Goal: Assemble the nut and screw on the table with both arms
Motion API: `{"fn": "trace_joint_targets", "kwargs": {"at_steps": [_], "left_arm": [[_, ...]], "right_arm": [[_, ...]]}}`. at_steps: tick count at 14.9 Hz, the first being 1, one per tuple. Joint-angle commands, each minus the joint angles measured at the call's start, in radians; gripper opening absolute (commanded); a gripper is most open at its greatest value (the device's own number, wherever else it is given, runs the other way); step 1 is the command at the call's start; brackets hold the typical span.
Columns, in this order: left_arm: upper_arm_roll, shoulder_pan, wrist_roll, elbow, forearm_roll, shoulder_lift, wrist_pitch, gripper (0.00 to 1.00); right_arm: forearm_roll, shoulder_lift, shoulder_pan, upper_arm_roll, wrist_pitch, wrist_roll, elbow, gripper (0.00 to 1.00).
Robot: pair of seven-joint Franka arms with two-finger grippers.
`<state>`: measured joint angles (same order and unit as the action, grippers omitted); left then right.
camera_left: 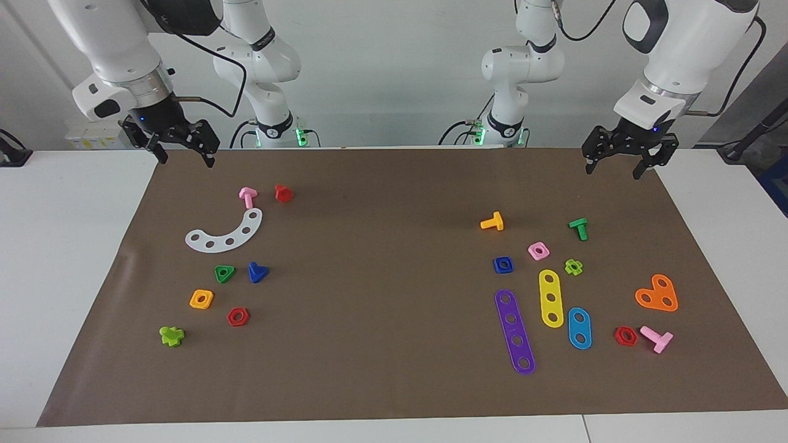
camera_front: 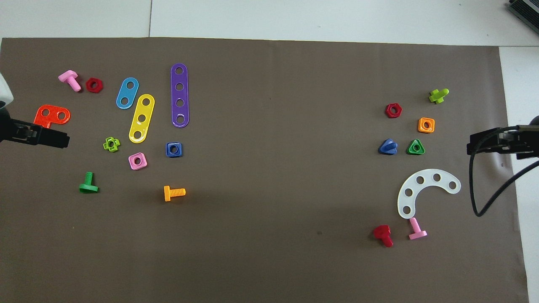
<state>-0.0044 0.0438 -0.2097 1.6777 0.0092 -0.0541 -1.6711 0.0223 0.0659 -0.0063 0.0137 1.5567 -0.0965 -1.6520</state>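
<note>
The dark blue square nut lies flat on the brown mat toward the left arm's end, beside a pink square nut. The dark blue screw lies toward the right arm's end, beside a green triangular nut. My left gripper hangs open and empty over its own end of the mat. My right gripper hangs open and empty over the mat at its own end. Both are well apart from the parts.
Near the nut lie an orange screw, green screw, purple strip, yellow strip and orange plate. Near the screw lie a white curved strip, red screw, orange square nut and red hex nut.
</note>
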Motion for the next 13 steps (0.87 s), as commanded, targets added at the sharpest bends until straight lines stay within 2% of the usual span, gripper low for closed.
{"fn": "trace_joint_targets", "kwargs": {"at_steps": [1, 4, 9, 11, 13], "left_arm": [[-0.002, -0.012, -0.002, 0.019, -0.008, -0.026, 0.007, 1.00], [-0.002, -0.012, -0.002, 0.020, -0.008, -0.026, 0.007, 1.00], [-0.002, -0.012, -0.002, 0.020, -0.008, -0.024, 0.007, 1.00], [0.000, -0.012, -0.002, 0.020, -0.008, -0.024, 0.007, 1.00], [0.000, -0.012, -0.002, 0.020, -0.008, -0.024, 0.008, 1.00]], "right_arm": [[-0.007, 0.011, -0.006, -0.008, -0.020, -0.017, 0.001, 1.00], [-0.007, 0.015, -0.006, -0.008, -0.032, -0.020, -0.006, 1.00], [-0.005, 0.019, -0.001, -0.014, 0.012, 0.007, -0.034, 1.00], [-0.005, 0.015, 0.008, -0.015, 0.089, 0.011, -0.076, 1.00], [-0.007, 0.014, 0.029, -0.015, 0.213, 0.047, -0.174, 1.00]]}}
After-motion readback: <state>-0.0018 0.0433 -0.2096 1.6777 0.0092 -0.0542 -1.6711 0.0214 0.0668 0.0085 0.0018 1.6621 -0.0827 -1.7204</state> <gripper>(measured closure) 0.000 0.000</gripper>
